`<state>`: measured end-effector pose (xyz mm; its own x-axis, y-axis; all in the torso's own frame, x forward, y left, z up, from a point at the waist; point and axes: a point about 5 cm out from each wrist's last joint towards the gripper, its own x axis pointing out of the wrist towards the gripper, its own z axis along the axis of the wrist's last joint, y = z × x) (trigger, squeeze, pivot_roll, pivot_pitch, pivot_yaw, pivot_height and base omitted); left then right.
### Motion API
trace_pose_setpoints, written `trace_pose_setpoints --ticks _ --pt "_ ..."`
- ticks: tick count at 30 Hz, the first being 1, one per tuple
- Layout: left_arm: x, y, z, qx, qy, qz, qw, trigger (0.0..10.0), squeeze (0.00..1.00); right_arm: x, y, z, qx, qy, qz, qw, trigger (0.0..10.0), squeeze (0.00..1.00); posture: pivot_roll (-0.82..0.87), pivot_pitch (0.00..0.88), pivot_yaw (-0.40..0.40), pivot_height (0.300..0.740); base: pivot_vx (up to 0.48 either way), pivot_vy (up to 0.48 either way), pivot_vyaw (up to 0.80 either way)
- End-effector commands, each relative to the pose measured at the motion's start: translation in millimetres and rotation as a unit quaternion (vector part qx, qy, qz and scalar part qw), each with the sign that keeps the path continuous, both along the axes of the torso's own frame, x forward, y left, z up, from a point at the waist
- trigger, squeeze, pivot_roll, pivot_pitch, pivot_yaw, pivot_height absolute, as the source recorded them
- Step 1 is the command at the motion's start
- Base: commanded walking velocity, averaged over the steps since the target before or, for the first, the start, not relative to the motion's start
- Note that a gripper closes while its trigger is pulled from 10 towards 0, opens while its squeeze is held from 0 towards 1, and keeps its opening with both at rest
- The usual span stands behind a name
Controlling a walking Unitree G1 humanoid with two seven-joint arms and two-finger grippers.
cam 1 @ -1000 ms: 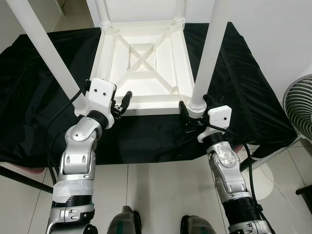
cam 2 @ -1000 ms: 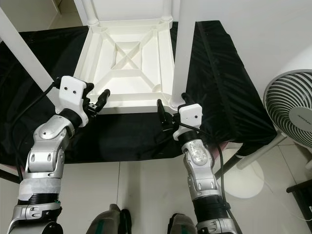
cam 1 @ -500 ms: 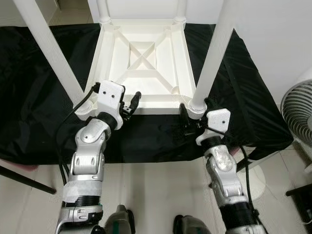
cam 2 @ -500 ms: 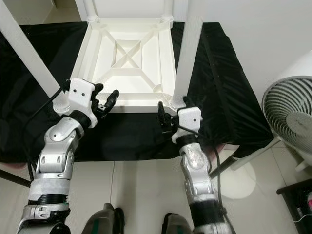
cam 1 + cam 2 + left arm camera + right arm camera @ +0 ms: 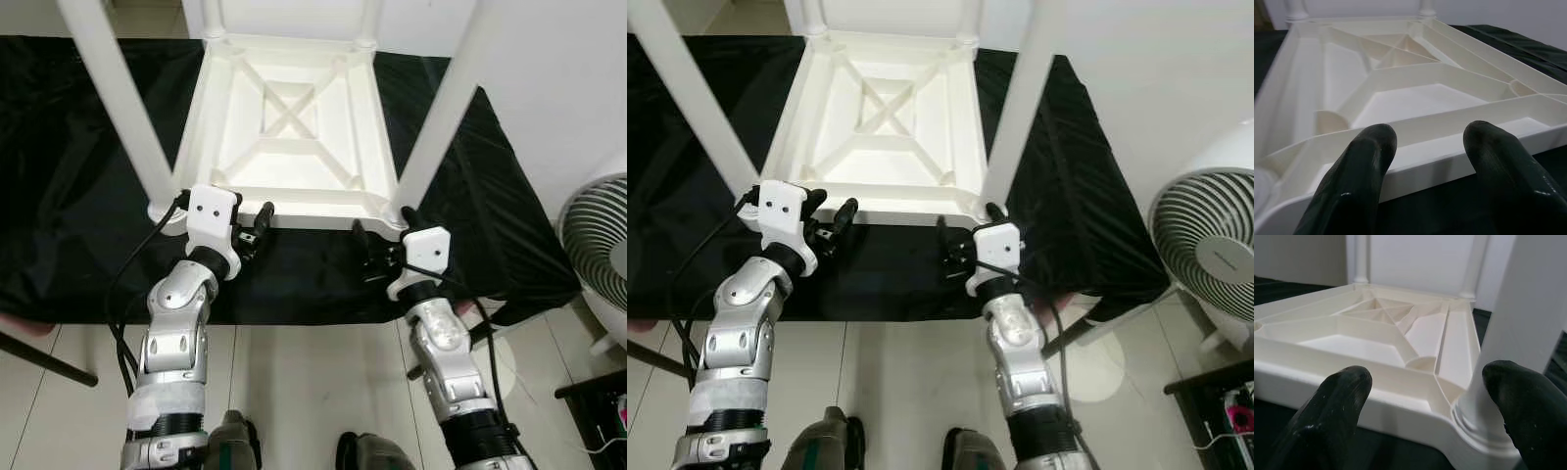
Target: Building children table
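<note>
White plastic makes up the children's table [image 5: 289,132], which lies upside down on a tabletop covered with a black cloth [image 5: 78,196], its ribbed underside facing up. All four legs look seated in their corner sockets: the near left leg [image 5: 118,98] and near right leg [image 5: 446,103] rise steeply toward the camera, and the bases of the two far legs [image 5: 213,39] stand at the far corners. So the assembly itself seems largely done; what likely remains is checking that the legs are tight and turning the table onto its feet.

The left gripper [image 5: 253,223] sits at the near edge of the table, close to the near left corner, its fingers [image 5: 1359,171] spread apart just short of the rim and grasping nothing. The right gripper [image 5: 965,240] is at the near right corner, its fingers [image 5: 1339,401] also released, one in front of the rim and the other beside the base of the near right leg, without closing on either. A white fan [image 5: 1205,240] stands on the floor to the robot's right, well apart from the table.
</note>
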<state>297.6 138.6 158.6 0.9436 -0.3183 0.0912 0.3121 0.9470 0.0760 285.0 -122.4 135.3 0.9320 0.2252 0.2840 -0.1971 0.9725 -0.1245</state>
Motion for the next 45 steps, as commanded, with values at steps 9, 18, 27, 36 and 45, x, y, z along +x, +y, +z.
trace_pose_setpoints --ticks 9,18,27,36,45 --pt "-1.6 17.0 -2 -0.006 -0.003 0.132 0.991 10.0 0.0 2.4 2.4 -5 -0.001 0.012 0.004 1.0 10.0 0.0 0.12 0.053 -0.047 0.74 0.0 0.368 0.0" --pt "-3.4 11.2 1 0.014 -0.016 0.119 0.993 10.0 0.0 1.5 2.5 -8 -0.006 0.015 0.007 1.0 10.0 0.0 0.11 0.049 -0.045 0.74 0.0 0.054 0.0" --pt "-5.3 10.7 1 0.019 -0.021 0.125 0.992 10.0 0.0 3.0 2.9 -9 -0.009 0.014 0.009 1.0 10.0 0.0 0.12 0.046 -0.048 0.74 0.0 0.0 0.0" --pt "-8.6 10.2 3 0.027 -0.032 0.12 0.992 10.0 0.0 3.5 4.0 -9 -0.012 0.014 0.014 1.0 10.0 0.0 0.13 0.054 -0.058 0.74 0.0 0.0 0.0" --pt "-11.6 13.9 1 0.013 -0.028 0.129 0.991 10.0 0.0 2.3 -4.2 -10 -0.013 0.014 -0.001 1.0 10.0 0.0 0.12 0.066 -0.063 0.74 0.0 0.0 0.0"
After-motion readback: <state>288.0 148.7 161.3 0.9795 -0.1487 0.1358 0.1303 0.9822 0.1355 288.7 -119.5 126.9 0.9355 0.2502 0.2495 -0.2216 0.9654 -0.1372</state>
